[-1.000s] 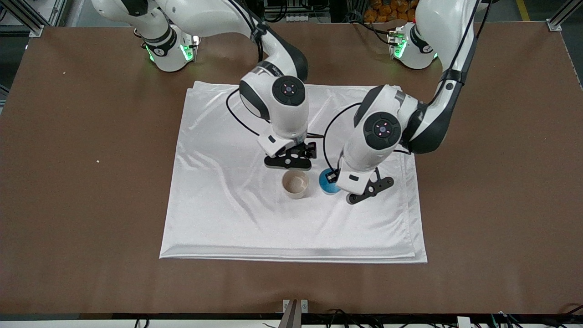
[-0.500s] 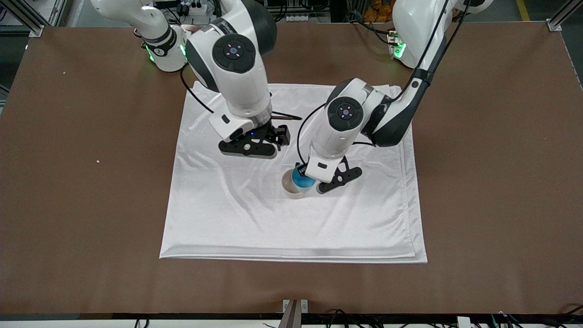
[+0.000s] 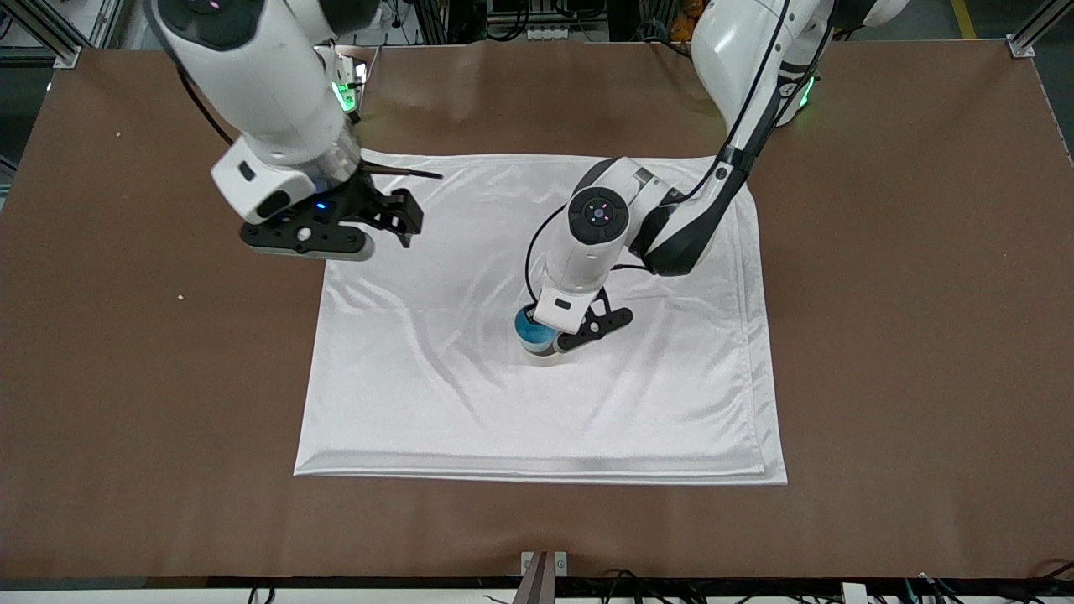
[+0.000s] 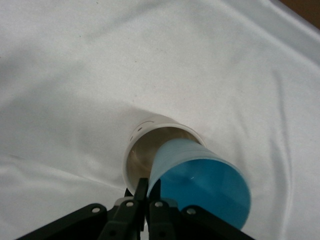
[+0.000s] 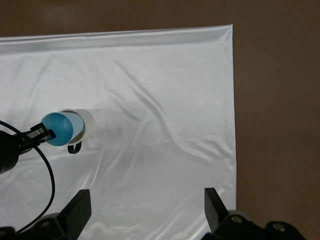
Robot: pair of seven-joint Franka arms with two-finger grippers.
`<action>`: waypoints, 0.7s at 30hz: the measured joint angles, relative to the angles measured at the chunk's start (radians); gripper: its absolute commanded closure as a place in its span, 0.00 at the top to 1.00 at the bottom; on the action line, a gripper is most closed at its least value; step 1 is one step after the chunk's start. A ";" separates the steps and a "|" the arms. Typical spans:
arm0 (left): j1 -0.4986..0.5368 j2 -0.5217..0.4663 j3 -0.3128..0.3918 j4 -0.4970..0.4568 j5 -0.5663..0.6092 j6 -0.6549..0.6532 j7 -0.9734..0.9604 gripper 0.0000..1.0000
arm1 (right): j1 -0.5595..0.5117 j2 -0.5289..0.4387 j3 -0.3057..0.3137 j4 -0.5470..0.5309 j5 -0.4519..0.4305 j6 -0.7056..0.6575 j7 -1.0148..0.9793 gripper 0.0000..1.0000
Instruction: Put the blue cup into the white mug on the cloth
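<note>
The white mug [image 4: 146, 131] stands on the cloth [image 3: 638, 403], near its middle. The blue cup [image 4: 205, 186] sits tilted with its lower part inside the mug's mouth. My left gripper [image 4: 148, 192] is shut on the cup's rim. From the front, the cup [image 3: 531, 329] covers most of the mug [image 3: 542, 353], and the left hand hides part of both. My right gripper [image 3: 401, 220] hangs open and holds nothing, raised over the cloth's corner toward the right arm's end. In the right wrist view the cup [image 5: 56, 128] and mug [image 5: 88, 121] lie well away from its fingers [image 5: 80, 206].
The brown table [image 3: 923, 335] surrounds the cloth on all sides. The cloth is wrinkled around the mug. A black cable loops from the left wrist beside the cup.
The left gripper carried the blue cup sideways from beside the mug and into the mug's mouth. The right arm rose and drew away toward its own end of the table.
</note>
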 measured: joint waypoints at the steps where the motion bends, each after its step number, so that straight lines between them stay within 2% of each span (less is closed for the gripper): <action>1: 0.000 0.003 0.000 0.000 0.000 0.001 0.000 0.00 | -0.012 -0.010 -0.001 0.000 0.000 -0.010 -0.022 1.00; 8: 0.000 0.022 0.002 0.000 0.000 0.004 0.000 0.00 | -0.105 -0.069 -0.003 -0.011 0.000 -0.069 -0.161 1.00; 13: 0.000 0.036 0.003 -0.001 0.000 0.014 0.000 0.00 | -0.185 -0.124 -0.004 -0.081 0.000 -0.058 -0.256 1.00; 14: 0.000 0.039 0.003 -0.001 0.000 0.015 0.000 0.06 | -0.204 -0.136 -0.004 -0.099 0.000 -0.053 -0.282 1.00; 15: 0.000 0.042 0.003 -0.001 0.000 0.015 0.000 0.22 | -0.222 -0.147 -0.004 -0.116 0.000 -0.049 -0.308 1.00; 16: 0.000 0.045 0.004 -0.001 0.000 0.015 0.000 0.41 | -0.239 -0.157 -0.004 -0.131 0.001 -0.047 -0.330 1.00; 17: 0.000 0.048 0.004 -0.002 0.000 0.016 0.000 0.75 | -0.256 -0.166 -0.005 -0.145 0.001 -0.045 -0.348 1.00; 18: 0.000 0.050 0.004 -0.002 0.000 0.017 0.000 1.00 | -0.273 -0.175 -0.005 -0.159 0.001 -0.044 -0.364 1.00; 21: 0.000 0.054 0.007 -0.002 0.003 0.019 0.000 1.00 | -0.308 -0.190 -0.006 -0.188 0.002 -0.039 -0.389 1.00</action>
